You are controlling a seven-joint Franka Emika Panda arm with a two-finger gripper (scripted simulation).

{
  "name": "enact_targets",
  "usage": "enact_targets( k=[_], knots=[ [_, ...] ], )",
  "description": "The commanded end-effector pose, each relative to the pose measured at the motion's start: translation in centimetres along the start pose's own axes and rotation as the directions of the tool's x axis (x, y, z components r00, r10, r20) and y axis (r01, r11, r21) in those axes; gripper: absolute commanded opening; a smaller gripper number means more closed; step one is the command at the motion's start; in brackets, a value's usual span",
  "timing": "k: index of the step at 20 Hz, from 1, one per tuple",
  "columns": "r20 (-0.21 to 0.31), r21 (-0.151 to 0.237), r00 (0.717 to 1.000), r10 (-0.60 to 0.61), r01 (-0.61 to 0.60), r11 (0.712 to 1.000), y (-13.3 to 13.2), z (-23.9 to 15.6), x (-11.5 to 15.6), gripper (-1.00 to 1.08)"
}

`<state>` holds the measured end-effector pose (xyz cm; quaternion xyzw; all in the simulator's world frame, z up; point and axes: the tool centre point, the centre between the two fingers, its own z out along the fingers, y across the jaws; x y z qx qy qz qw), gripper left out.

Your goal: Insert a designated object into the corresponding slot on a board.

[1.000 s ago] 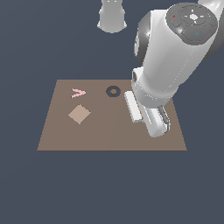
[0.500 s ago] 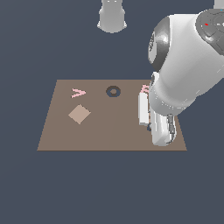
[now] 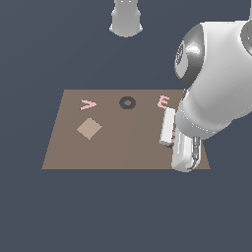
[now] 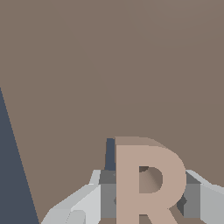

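Observation:
In the wrist view the designated object, a pale tan letter R block (image 4: 148,183), sits between my two grey fingers (image 4: 94,199), which press on its sides. My gripper (image 4: 151,199) is shut on it just above the brown board (image 4: 109,65). In the exterior view the gripper (image 3: 185,162) hangs over the board's (image 3: 123,147) near corner on the exterior view's right, and the arm's white body covers the block. The slot is hidden in the exterior view and partly hidden in the wrist view.
On the board lie a pink V (image 3: 87,104), a dark ring (image 3: 127,103), a pink E (image 3: 163,102) and a tan diamond tile (image 3: 89,128). A grey-white pedestal (image 3: 126,19) stands behind the board. Dark floor (image 4: 13,175) borders the board's edge.
The arm has swung toward the exterior view's right and nearer the board's front edge, uncovering the pink E. The tiles on the board have not moved.

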<state>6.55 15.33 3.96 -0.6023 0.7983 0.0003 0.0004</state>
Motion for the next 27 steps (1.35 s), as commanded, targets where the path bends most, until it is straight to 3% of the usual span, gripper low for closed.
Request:
enact_targets(
  k=[1,17,18,27],
  knots=[
    [0.0,0.0,0.999,0.032,-0.032,0.999,-0.3,0.0,-0.3,-1.0],
    [0.0,-0.001,0.998,0.071,-0.071,0.998,-0.8,1.0,-0.5,-1.0],
    [0.0,-0.001,0.998,0.071,-0.071,0.998,-0.8,1.0,-0.5,1.0],
    [0.0,-0.001,0.998,0.071,-0.071,0.998,-0.8,1.0,-0.5,1.0]
  ],
)
